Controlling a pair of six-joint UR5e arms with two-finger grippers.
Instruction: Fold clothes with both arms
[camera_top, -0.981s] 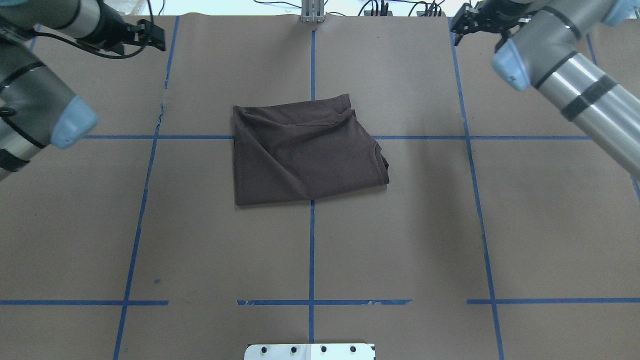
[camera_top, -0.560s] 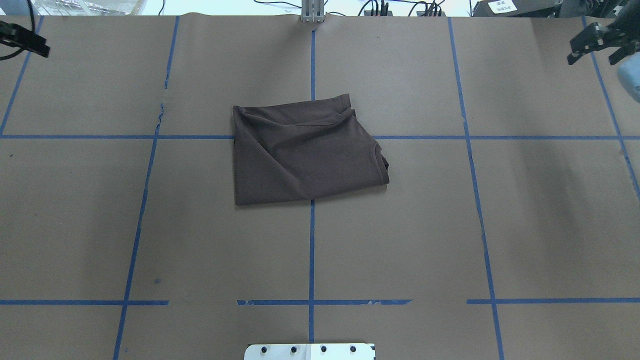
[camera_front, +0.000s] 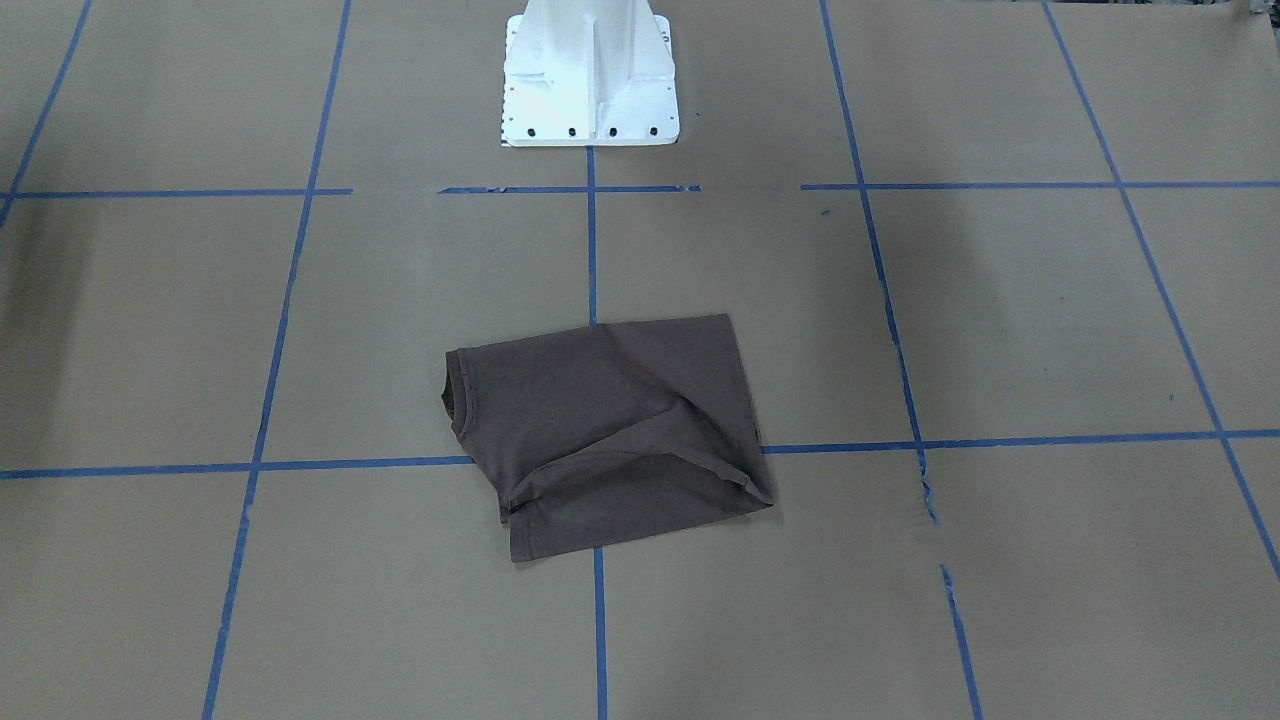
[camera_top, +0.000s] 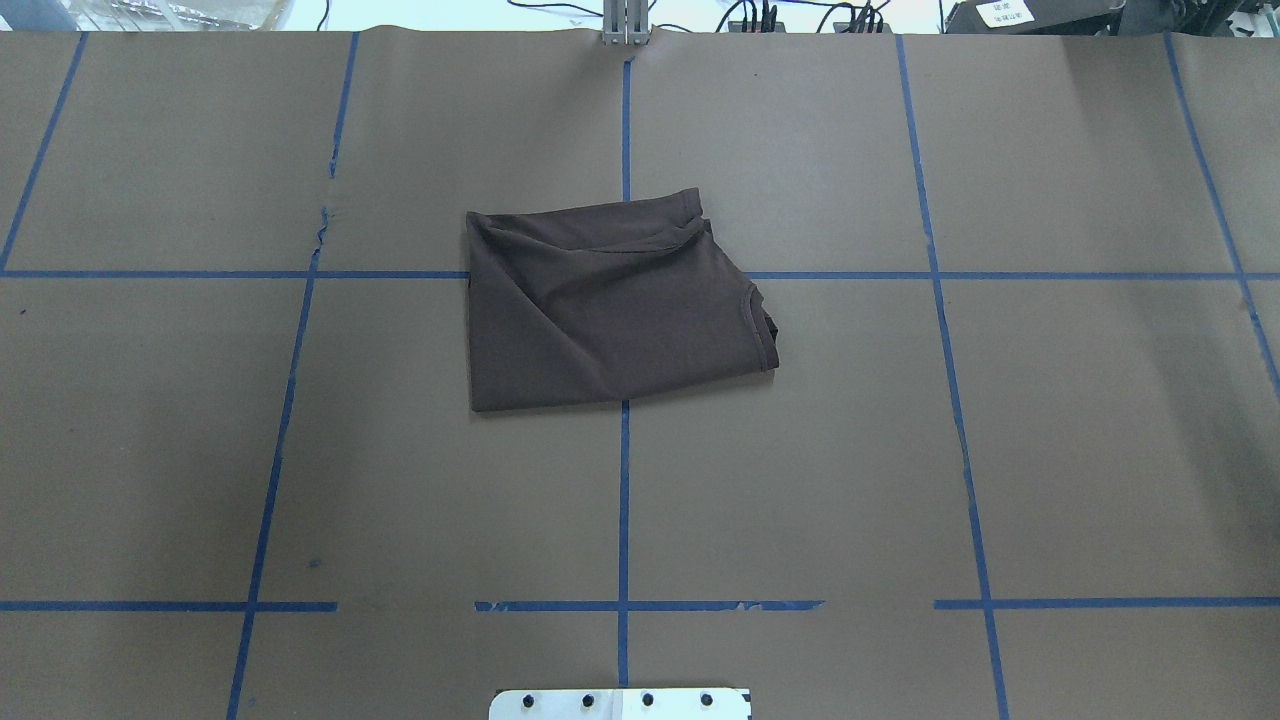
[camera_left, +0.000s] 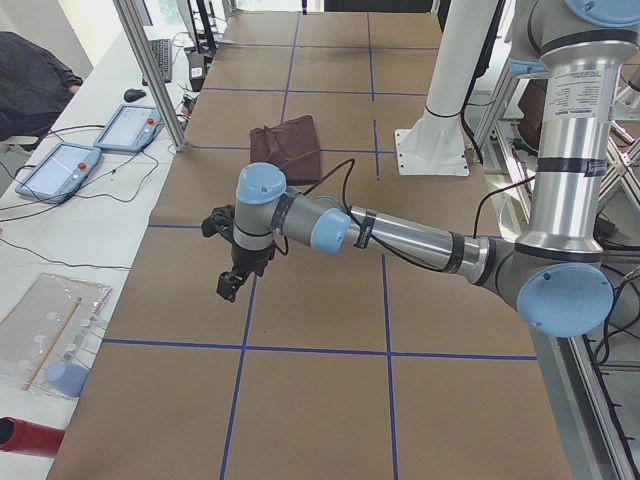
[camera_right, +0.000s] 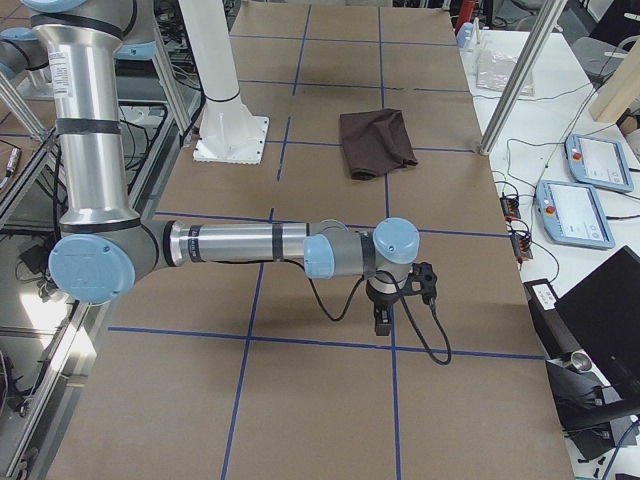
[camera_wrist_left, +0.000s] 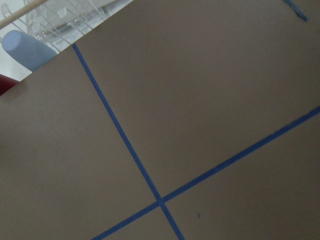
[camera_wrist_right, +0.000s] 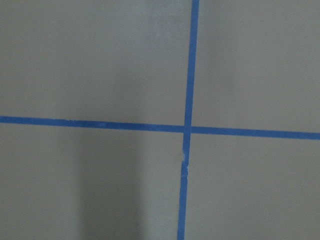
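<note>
Black two-finger left gripper (camera_left: 232, 280): hanging over the brown paper table cover (camera_top: 200, 450) near one table end; open. Black two-finger right gripper (camera_right: 382, 318): same, opposite end, but open or closed, impossible to tell. Folded dark brown T-shirt (camera_top: 610, 310): flat at table centre, well apart from both, collar edge rightward in overhead view.

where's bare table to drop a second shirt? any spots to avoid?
Bare paper all round the folded T-shirt: the squares between it and the white base plate, and those to either side. Avoid the table's two ends: the left gripper and right gripper hang over them.
</note>
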